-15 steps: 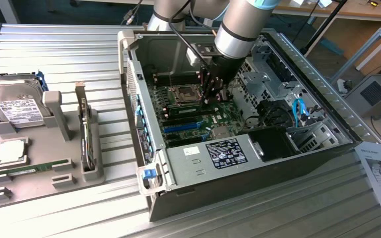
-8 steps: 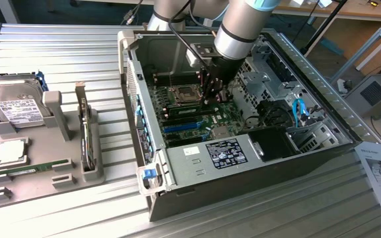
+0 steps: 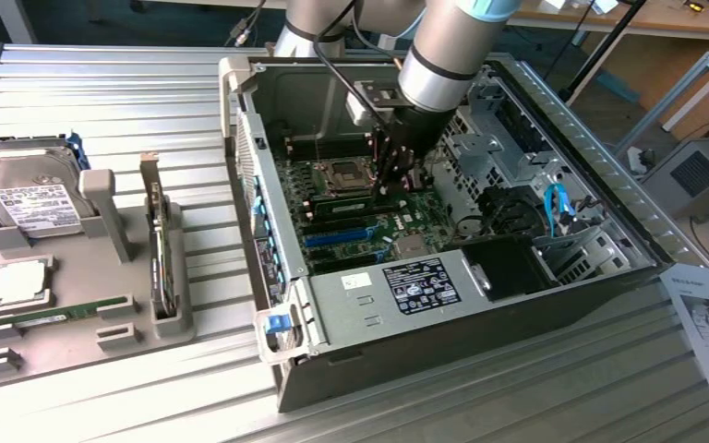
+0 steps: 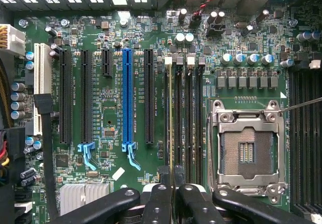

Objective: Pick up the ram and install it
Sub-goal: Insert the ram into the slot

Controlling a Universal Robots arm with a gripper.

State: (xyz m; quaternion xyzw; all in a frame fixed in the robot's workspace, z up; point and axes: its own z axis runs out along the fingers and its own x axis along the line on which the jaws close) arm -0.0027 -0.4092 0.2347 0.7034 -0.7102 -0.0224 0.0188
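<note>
One thin flat ram [image 4: 170, 108] edge-on in glossy blk hand [image 4: 171, 173].

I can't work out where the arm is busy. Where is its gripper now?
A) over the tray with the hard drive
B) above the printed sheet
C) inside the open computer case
C: the gripper, shut on the ram, is down inside the computer case, over the memory slots.
</note>
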